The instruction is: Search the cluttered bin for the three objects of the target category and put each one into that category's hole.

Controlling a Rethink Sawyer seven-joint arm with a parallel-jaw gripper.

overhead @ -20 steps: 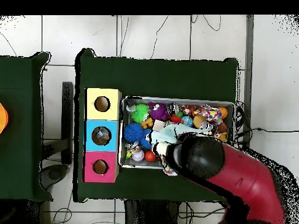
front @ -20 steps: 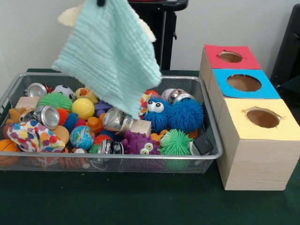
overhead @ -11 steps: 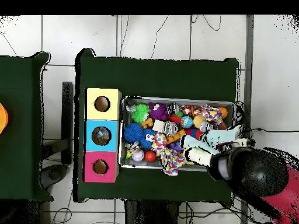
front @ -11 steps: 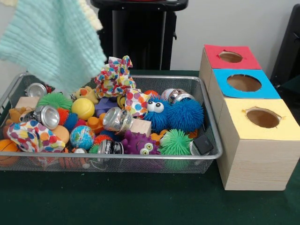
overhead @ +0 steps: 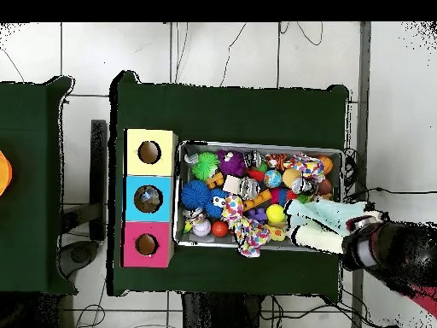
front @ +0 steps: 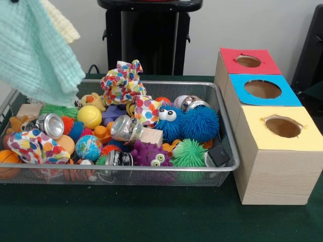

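Mint knitted cloth [front: 35, 55], ribbed, hanging over wire-mesh bin [front: 229, 146] of spiky rubber balls; jaws closed on it. Three wooden boxes [front: 272, 151]; green felt bench [front: 151, 217]; tiled floor.

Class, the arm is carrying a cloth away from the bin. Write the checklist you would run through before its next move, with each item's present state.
1. Mint green cloth lifted clear of the toys: ok.
2. Cloth away from the bin's middle, at the wire bin end farthest from the boxes: ok.
3. Gripper grip on the cloth: ok, jaws closed on it.
4. Red hole, blue hole and yellow hole unblocked: ok.
5. Polka-dot cloth exposed for picking: ok.
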